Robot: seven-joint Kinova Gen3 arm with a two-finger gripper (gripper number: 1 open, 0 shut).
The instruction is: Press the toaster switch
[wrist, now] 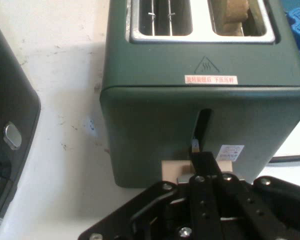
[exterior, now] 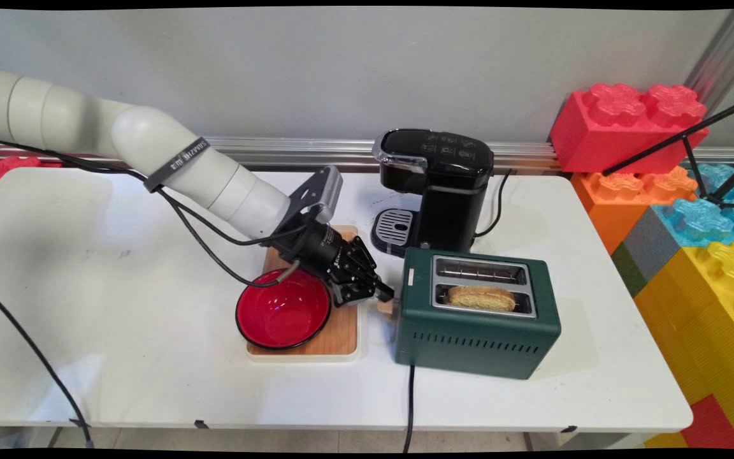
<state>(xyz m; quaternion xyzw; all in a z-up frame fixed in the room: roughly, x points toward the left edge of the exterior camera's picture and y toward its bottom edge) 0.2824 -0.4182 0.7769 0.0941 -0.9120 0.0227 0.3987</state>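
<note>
Jaws seen pressed together on the toaster's lever [wrist: 176, 170], gripper [exterior: 385, 294] held low at the green toaster [exterior: 476, 319], bread slice [exterior: 482, 297] seated in one slot, red bowl [exterior: 283, 309] on wooden board [exterior: 340, 336] beside it, coffee machine [exterior: 434, 191] behind on the worktop [exterior: 118, 357].

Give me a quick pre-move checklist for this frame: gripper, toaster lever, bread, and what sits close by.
1. Black two-finger gripper at the lever end of the dark green two-slot toaster: ok.
2. Fingers on the toaster's pale wooden lever knob: ok, the knob sits low in its slot.
3. Fingers open or shut: shut.
4. Slice of browned bread seated in the near slot, the far slot empty: ok.
5. Red bowl with black rim on the wooden board, clear of the gripper: ok, though close.
6. Black coffee machine behind the toaster, untouched: ok.
</note>
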